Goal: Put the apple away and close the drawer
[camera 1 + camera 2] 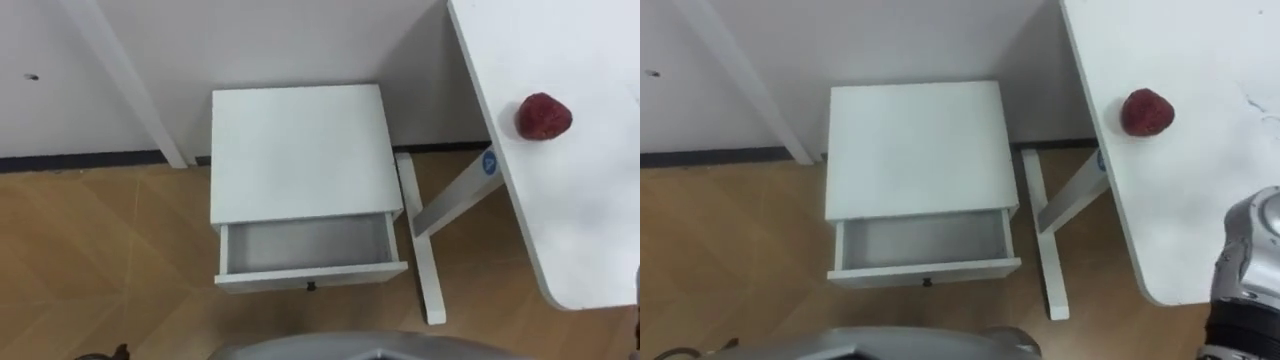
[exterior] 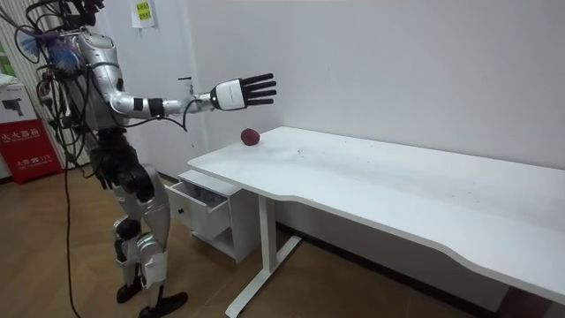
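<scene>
The dark red, roundish apple [image 1: 543, 116] has a matt, slightly uneven skin and a lumpy outline (more like a squat heart than a ball). It lies on the flat white table [image 1: 590, 215], close to the table's end that faces the small white square-topped cabinet [image 1: 298, 150].

In the room view the robot stands by the cabinet with its right arm stretched out over that end of the table. Its right hand [image 2: 243, 91] is released, with its black fingers [image 2: 262, 86] straight and fanned apart, grasping nothing. It hangs in the air above the apple, a little toward the room view's left of it, and is clearly apart from the fruit.

The cabinet's shallow white drawer [image 1: 312, 277] stands pulled out over the wooden floor [image 1: 100, 250], well apart from the apple.
</scene>
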You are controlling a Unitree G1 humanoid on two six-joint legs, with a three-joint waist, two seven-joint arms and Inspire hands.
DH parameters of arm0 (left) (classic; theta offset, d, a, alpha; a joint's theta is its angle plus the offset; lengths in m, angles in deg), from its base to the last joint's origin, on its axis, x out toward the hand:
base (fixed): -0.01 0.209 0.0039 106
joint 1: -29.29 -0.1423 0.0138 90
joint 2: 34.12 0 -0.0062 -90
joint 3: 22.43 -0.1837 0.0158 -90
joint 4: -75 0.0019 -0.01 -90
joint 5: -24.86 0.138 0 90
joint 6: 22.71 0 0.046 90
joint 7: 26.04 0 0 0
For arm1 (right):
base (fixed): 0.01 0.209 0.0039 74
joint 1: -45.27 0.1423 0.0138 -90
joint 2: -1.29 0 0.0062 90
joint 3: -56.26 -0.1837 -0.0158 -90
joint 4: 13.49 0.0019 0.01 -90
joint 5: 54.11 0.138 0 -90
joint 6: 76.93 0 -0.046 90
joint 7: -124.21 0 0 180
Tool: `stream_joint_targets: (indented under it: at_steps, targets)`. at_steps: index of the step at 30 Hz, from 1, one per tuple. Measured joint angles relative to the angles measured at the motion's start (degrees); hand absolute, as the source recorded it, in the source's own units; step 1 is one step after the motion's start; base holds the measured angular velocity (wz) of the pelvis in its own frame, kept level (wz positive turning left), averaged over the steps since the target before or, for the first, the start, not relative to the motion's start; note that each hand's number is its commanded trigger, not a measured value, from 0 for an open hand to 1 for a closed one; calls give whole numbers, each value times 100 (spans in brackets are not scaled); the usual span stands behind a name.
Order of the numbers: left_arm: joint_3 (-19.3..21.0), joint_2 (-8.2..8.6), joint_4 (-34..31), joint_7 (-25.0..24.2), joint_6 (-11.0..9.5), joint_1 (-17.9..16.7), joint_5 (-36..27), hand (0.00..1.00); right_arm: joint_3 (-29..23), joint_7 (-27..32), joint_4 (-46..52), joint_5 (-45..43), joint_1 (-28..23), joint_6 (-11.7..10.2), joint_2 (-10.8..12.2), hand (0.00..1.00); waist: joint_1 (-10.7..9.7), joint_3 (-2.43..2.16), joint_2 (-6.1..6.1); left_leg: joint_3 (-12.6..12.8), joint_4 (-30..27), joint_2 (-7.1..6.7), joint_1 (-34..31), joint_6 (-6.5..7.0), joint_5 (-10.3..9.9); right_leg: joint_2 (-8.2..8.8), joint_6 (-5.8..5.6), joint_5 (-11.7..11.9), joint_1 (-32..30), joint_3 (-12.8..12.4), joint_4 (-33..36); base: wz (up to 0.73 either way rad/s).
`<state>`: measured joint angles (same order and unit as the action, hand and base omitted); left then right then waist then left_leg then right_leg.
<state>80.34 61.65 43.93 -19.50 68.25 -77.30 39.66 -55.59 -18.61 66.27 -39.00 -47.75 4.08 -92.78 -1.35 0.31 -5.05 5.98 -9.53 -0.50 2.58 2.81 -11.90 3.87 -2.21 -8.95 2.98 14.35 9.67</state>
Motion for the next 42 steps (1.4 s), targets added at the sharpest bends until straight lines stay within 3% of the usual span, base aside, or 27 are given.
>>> stream_joint_targets:
  at_steps: [4,13,19,31,37,42]
  targets:
    - [-4,-5,-87,-59,0,-4,3,0,328,-634,-16,-189,15,115,-79,0,87,-17,-61,-14,0,-2,1,0,0,2,0,0,7,8,0,1]
    - [-92,-130,-155,-46,1,-103,-14,0,506,-1609,-562,-387,184,285,-282,0,99,-7,-51,-126,-24,-10,24,0,1,13,-2,-1,106,114,-14,7]
    - [-227,-154,-160,-48,-1,-125,-14,0,761,-2101,-742,-759,184,353,-282,0,115,7,-32,-133,-38,-10,23,-1,1,18,-2,-1,114,140,-12,1]
    - [-228,-165,-192,-47,-16,-74,-14,0,802,-2623,-1009,-1524,184,358,-283,0,161,1,-60,-137,-35,-12,27,-1,1,20,-2,-1,109,134,-10,0]
    - [-331,-191,-123,0,-61,-60,-18,0,1118,-2707,-1452,-1531,152,354,-280,0,166,-1,-67,-136,-40,-12,22,0,1,22,-2,-1,101,141,-8,0]
    - [-460,-191,-103,28,-68,-49,-12,0,1230,-2863,-1482,-1625,124,354,-278,0,162,15,-9,-123,-41,-11,14,-1,0,18,-1,-1,90,122,-7,0]
